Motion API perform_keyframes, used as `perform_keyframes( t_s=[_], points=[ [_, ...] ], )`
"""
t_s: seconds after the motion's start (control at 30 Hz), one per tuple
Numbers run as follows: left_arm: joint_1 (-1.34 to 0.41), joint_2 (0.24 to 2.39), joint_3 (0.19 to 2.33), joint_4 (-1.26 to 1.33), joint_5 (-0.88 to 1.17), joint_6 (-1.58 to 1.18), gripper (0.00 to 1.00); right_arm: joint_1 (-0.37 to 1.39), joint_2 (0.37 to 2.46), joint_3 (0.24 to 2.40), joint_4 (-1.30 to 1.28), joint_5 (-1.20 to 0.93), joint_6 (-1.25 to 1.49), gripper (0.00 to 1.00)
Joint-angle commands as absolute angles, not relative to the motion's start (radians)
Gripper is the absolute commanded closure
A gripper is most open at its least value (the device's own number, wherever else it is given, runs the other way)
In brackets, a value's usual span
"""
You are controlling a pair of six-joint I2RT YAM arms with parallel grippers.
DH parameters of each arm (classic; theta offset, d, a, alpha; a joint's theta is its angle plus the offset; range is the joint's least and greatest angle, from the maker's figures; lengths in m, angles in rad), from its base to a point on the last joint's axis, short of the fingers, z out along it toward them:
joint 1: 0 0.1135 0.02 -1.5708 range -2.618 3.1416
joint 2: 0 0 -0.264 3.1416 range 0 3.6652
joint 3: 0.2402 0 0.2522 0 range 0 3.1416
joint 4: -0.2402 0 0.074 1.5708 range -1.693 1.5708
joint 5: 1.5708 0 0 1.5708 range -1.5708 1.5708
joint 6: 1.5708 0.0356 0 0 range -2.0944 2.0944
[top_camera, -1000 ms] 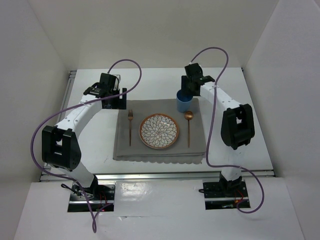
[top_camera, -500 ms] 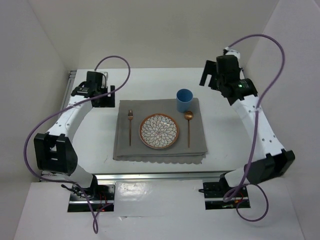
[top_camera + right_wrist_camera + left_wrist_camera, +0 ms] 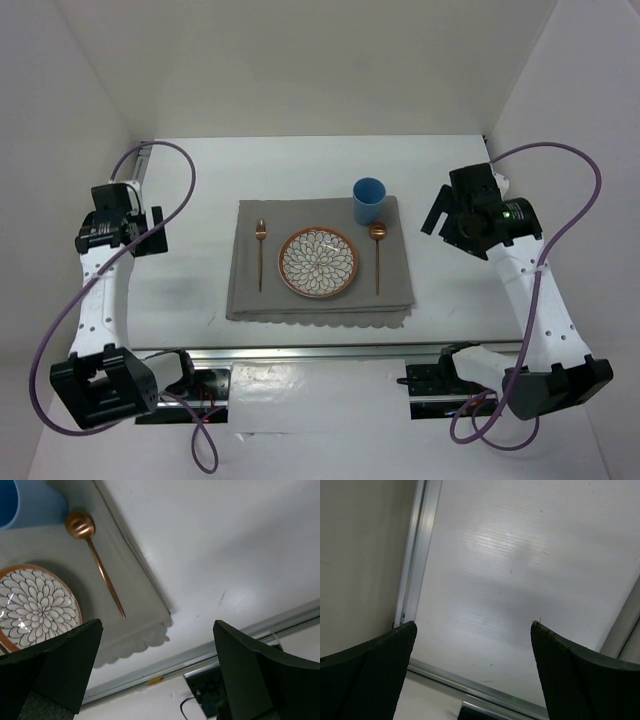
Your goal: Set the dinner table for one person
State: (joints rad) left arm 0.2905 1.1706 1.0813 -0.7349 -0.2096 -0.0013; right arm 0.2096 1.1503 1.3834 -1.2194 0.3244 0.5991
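So the left gripper (image 3: pixel 472 625) is hanging with its two black fingers (image 3: pixel 375 670) spread wide apart, and the pads are showing a fine mesh-like texture. Right under it the dinner table (image 3: pixel 520 570) is showing up as a flat white sheet with faint ribbed lines and a soft patch of glare. An aluminium rail (image 3: pixel 417 555) is running along its left edge, tight against a plain beige wall (image 3: pixel 355 555). The right gripper (image 3: pixel 157 625) is doing the same thing, matte black fingers (image 3: pixel 250 675) held well apart, hovering over bare table just right of the grey cloth placemat (image 3: pixel 132 587).

From the top camera the table is filling the whole floor of a white-walled booth (image 3: pixel 320 60), with more rail showing along its near edge. Both grippers are sitting out at the sides, well apart from the place setting.

In the middle the placemat is lying flat. It's rectangular with a scalloped near edge. A round plate (image 3: pixel 317 263) is sitting at its centre, white with a dark petal pattern and a copper-coloured rim. A slim copper-coloured fork (image 3: pixel 260 255) is lying left of the plate, and a matching spoon (image 3: pixel 377 255) with a round bowl is lying right of it. Both are apart from the plate, heads pointing away from the arms. A plain blue cup (image 3: pixel 369 200) is standing upright at the mat's far right corner, just beside the spoon's bowl.
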Motion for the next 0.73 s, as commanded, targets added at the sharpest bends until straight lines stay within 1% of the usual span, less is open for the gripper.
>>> perform_keyframes(
  t_s=[0.0,0.13,0.23,0.37,0.7],
  points=[
    [0.318,1.102,1.059,-0.770,-0.192,0.075,0.00,0.213,1.085,1.379,-1.313,0.261,0.626,0.00],
    [0.327,1.074,1.045,-0.790,-0.199,0.136,0.00,0.213,1.008,1.358,-1.301,0.196,0.637,0.00],
    [0.336,1.074,1.057,-0.831,-0.190,0.146,0.00,0.213,0.997,1.367,-1.292,0.196,0.647,0.00],
    [0.336,1.063,1.066,-0.885,-0.127,0.120,0.00,0.213,0.997,1.367,-1.304,0.166,0.657,0.00],
    [0.336,0.994,1.066,-0.876,-0.137,0.123,0.00,0.213,0.956,1.336,-1.304,0.166,0.657,0.00]
  ],
)
